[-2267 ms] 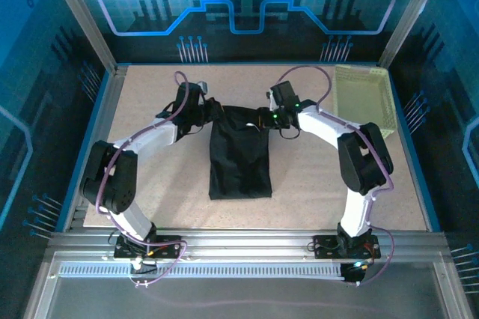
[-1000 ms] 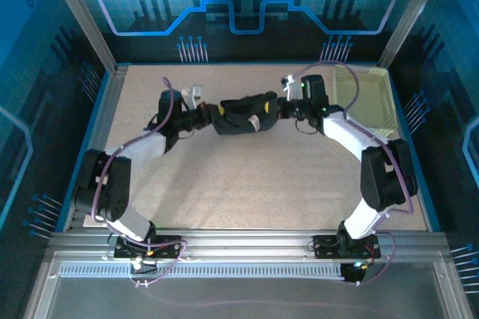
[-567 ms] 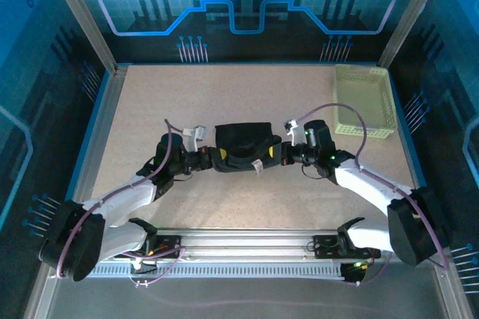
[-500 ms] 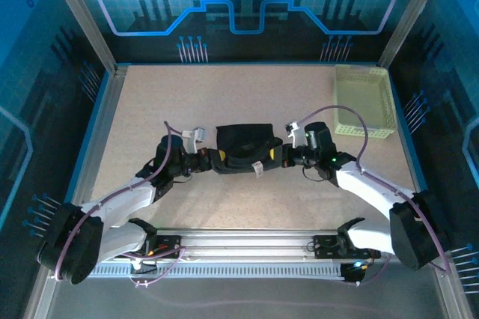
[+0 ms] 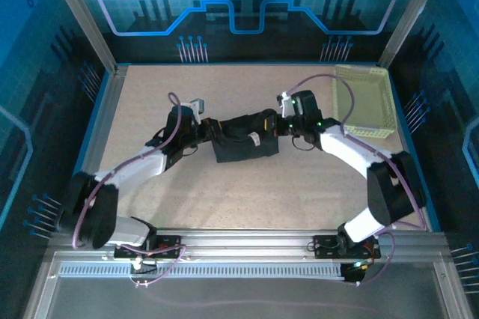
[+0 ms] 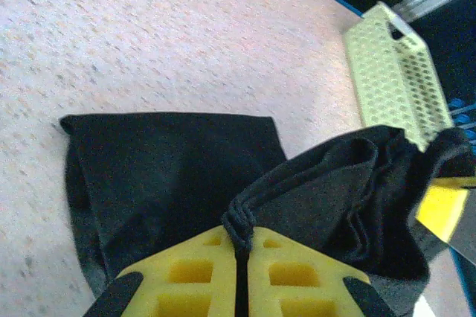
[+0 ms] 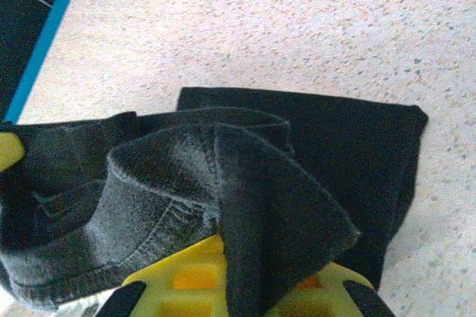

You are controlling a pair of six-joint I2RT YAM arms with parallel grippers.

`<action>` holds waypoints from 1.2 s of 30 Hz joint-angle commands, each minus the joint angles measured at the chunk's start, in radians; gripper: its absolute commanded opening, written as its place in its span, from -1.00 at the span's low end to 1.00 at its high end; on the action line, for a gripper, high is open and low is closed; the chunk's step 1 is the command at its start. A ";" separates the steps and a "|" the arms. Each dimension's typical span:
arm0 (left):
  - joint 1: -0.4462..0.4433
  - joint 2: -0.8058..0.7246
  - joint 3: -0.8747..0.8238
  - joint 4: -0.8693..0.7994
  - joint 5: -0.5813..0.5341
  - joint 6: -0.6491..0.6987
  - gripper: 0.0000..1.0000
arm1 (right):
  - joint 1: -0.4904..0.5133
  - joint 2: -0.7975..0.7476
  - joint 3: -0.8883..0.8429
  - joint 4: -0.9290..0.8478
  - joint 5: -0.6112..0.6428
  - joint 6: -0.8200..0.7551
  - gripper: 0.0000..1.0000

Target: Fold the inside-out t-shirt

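The black inside-out t-shirt (image 5: 241, 144) sits mid-table, folded into a small block. Its lower layer (image 6: 167, 172) lies flat on the table while the top edge is held up between the two grippers. My left gripper (image 5: 206, 131) is shut on a bunched edge of the fabric (image 6: 239, 234), pinched between its yellow pads (image 6: 190, 272). My right gripper (image 5: 275, 126) is shut on the other end of that edge; the cloth (image 7: 253, 220) drapes over its yellow fingers (image 7: 193, 272) and hides their tips. The flat layer (image 7: 349, 153) shows beneath.
A pale yellow-green basket (image 5: 364, 102) stands at the back right corner, close behind the right arm, and it also appears in the left wrist view as the basket (image 6: 394, 71). Bare speckled tabletop (image 5: 247, 207) stretches in front of the shirt. Metal frame rails border the table.
Both grippers have carried the held shirt edge toward the near edge and then back again. The shirt's lower layer now lies flat below the held edge.
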State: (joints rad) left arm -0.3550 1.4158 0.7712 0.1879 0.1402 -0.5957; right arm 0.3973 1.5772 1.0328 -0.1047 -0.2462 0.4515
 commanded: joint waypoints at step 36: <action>-0.112 -0.517 -0.213 -0.067 -0.111 0.008 -1.00 | 0.127 -0.421 -0.287 0.107 0.084 -0.050 -1.00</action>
State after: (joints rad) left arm -0.4652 0.9062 0.5240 0.1390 0.1013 -0.6182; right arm 0.5217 1.1851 0.7364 -0.0505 -0.2153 0.3920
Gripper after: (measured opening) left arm 0.088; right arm 0.096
